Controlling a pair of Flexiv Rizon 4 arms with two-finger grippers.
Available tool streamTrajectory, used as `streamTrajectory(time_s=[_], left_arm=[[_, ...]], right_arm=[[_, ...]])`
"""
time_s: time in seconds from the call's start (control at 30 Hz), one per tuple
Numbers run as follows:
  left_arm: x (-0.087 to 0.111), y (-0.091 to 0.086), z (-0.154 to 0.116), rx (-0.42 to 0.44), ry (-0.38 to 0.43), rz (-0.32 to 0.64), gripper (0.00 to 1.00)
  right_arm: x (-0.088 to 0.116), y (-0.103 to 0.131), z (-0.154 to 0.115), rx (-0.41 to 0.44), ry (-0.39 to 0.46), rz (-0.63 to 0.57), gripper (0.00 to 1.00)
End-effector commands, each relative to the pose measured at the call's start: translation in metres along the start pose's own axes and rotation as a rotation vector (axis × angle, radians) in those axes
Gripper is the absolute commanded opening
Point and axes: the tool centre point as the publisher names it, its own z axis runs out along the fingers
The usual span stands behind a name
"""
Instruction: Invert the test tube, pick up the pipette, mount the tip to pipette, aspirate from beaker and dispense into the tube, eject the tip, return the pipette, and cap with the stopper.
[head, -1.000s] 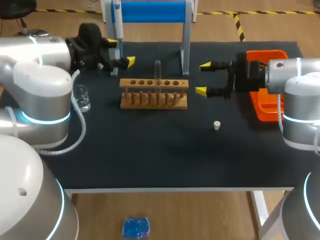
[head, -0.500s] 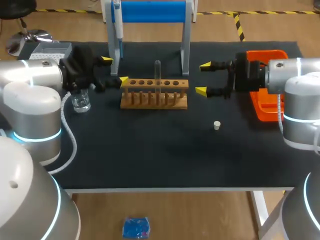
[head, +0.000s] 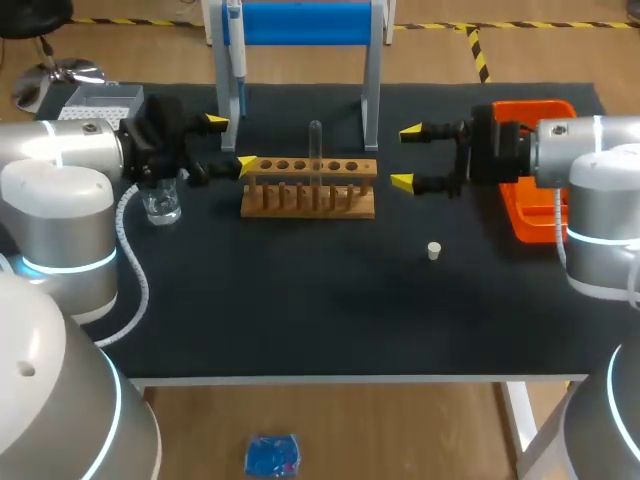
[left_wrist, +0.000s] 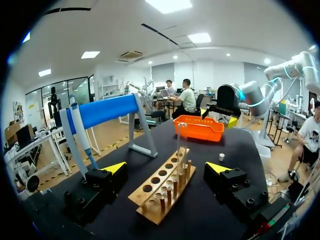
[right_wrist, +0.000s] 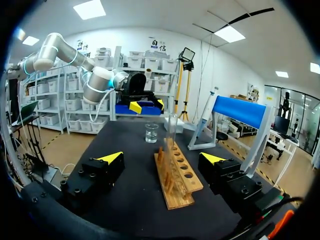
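Progress: hardly begun, judging by the layout. Test tube upside down on rack; pipette hanging behind the rack, stopper on desk in front of it. Left tool and right tool flanking the rack, both spread wide, holding nothing.

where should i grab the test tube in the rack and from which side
Grip the test tube on the bare glass above the wooden rack, with fingers level, coming in from the side. It stands upside down with its open end down over a peg, so only the top is free.
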Motion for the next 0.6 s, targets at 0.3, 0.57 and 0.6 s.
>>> streamTrajectory(time_s=[0.3, 0.57, 0.6], left_arm=[[0.0, 0.001, 0.0, 0.004, -0.002, 0.001, 1.0], [0.0, 0.001, 0.0, 0.004, -0.002, 0.001, 1.0], [0.0, 0.001, 0.0, 0.004, -0.002, 0.001, 1.0]], right_arm=[[0.001, 0.0, 0.0, 0.001, -0.001, 0.0, 1.0], [-0.004, 0.019, 0.024, -0.046, 0.053, -0.042, 1.0], [-0.004, 0.021, 0.027, -0.052, 0.062, -0.046, 1.0]])
